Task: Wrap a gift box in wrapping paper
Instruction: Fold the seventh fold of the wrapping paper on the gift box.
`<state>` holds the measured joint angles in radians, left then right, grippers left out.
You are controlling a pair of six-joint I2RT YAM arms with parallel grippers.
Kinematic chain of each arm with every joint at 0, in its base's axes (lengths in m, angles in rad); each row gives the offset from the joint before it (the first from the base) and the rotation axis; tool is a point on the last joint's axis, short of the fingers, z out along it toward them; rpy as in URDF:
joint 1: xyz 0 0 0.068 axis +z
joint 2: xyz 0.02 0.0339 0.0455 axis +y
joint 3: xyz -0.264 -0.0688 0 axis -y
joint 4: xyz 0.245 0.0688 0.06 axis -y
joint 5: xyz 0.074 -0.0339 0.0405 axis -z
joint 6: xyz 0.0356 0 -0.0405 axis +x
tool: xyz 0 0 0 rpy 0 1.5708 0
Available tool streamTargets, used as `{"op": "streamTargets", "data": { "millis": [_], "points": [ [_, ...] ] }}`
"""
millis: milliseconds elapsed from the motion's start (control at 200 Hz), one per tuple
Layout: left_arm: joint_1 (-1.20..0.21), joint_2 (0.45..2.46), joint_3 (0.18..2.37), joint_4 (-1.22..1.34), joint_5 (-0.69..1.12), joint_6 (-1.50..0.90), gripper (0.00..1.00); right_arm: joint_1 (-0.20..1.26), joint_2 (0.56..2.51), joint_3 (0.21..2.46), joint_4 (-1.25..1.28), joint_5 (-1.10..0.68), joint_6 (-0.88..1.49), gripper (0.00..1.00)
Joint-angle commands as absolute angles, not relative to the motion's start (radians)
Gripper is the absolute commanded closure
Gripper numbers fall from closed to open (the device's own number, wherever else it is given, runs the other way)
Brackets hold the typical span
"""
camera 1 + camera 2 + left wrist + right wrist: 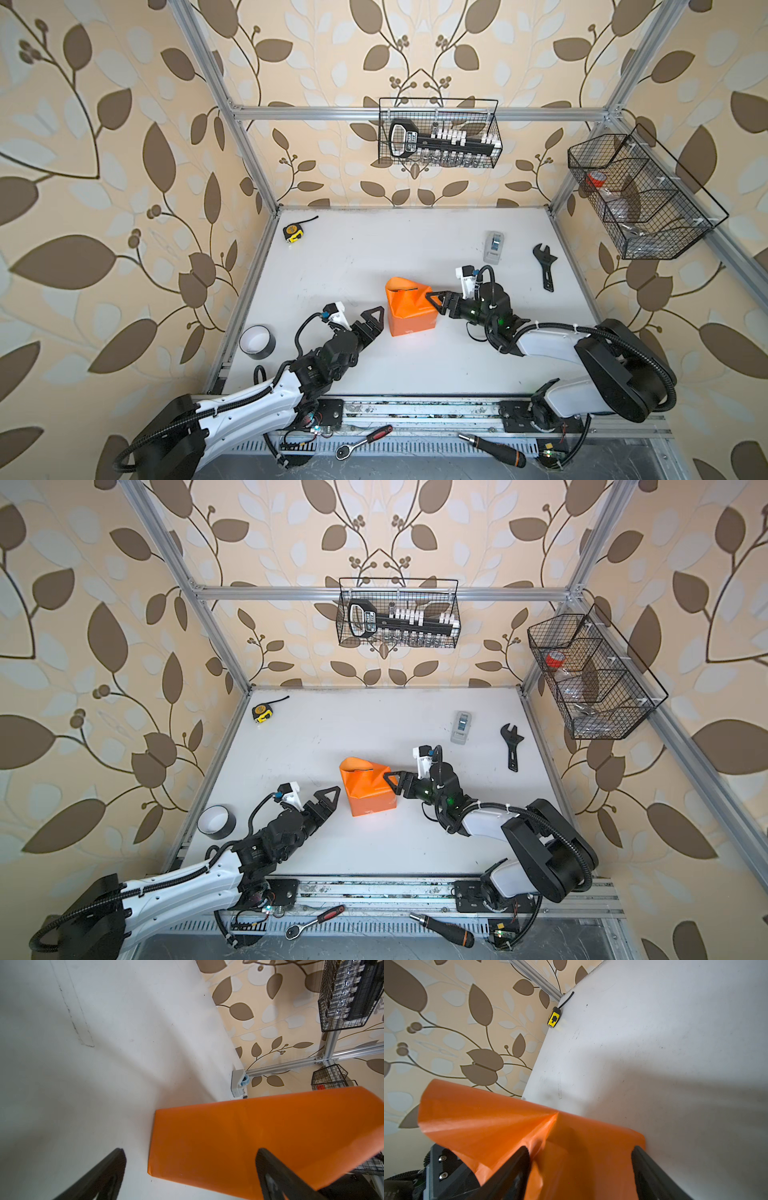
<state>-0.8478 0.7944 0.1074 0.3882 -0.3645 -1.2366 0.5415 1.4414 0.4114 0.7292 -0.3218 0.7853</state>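
Wrapping paper [409, 316], plain orange, stands folded up into a boxy bundle near the middle of the white table [353, 257], its upper end flaring into an open mouth. The gift box is hidden by the sheet, and I cannot tell whether a dark sliver at that mouth belongs to it. The right gripper [436, 304] sits at the bundle's right side with its jaws fairly wide astride a creased fold. Whether they press on the paper I cannot tell. The left gripper [375, 320] is just beside the bundle's left face, spread wide and holding nothing. A wire basket [436, 99] hanging on the back rail holds a black socket rack [436, 142] with white clips and a row of metal sockets beneath it. A second, divided wire basket [681, 170] hangs on the right rail. Its rearmost compartment holds a red item [596, 179], and the ones nearer the front hold something clear, too faint to name.
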Motion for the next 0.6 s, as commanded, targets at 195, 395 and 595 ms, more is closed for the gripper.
{"op": "streamTargets", "data": {
  "millis": [195, 395, 595],
  "points": [
    [-0.831, 0.851, 0.186, 0.519, -0.304, -1.204, 0.01, 0.551, 1.469, 0.38, 0.655, -0.314, 0.779, 0.23],
    [-0.823, 0.896, 0.236, 0.49, -0.266, -1.188, 0.01, 0.553, 1.474, 0.384, 0.655, -0.314, 0.778, 0.24],
    [-0.822, 0.975, 0.269, 0.472, -0.189, -1.187, 0.01, 0.553, 1.479, 0.384, 0.658, -0.314, 0.779, 0.24]
  ]
}}
